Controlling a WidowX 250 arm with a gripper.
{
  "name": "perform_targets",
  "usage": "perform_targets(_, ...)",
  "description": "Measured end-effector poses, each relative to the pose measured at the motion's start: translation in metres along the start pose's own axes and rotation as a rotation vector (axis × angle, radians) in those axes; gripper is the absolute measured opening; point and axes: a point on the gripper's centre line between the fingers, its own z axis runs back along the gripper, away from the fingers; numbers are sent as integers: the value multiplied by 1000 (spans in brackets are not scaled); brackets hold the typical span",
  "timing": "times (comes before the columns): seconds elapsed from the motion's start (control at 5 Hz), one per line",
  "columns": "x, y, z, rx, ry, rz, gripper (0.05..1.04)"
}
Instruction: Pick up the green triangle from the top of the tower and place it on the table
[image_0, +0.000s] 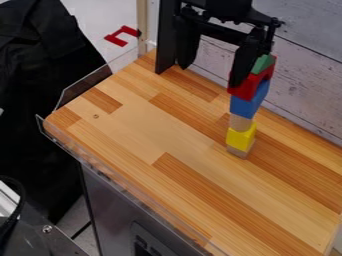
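The wood-strip table (140, 125) spreads out beneath the tower (250, 106) and runs well to its left in the view. Black fabric (33, 105) hangs past the table's edge, well apart from the tower on that same left side, and whitewashed boards (304, 75) stand behind the tower. The black gripper (212, 74) hangs at the tower's upper part, open, its two fingers wide apart with nothing between them; one overlaps the tower's top in the view, the other is off to the left of it. In the tower, the blue block (244, 106) sits about midway, the red block (247, 86) directly above it, the yellow block (239, 138) low down. The green triangle (263, 63) is at the tower's very top, on the red block, partly hidden by the nearer finger.
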Motion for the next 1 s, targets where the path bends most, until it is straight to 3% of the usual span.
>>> perform_targets(0.2,-1,0,-10,8,37,1,999)
perform_targets(0.6,2,0,-7,7,24,-17,999)
perform_targets(0.8,10,-7,5,-11,-22,-45,999)
perform_targets(1.0,25,-12,-6,-2,14,-75,999)
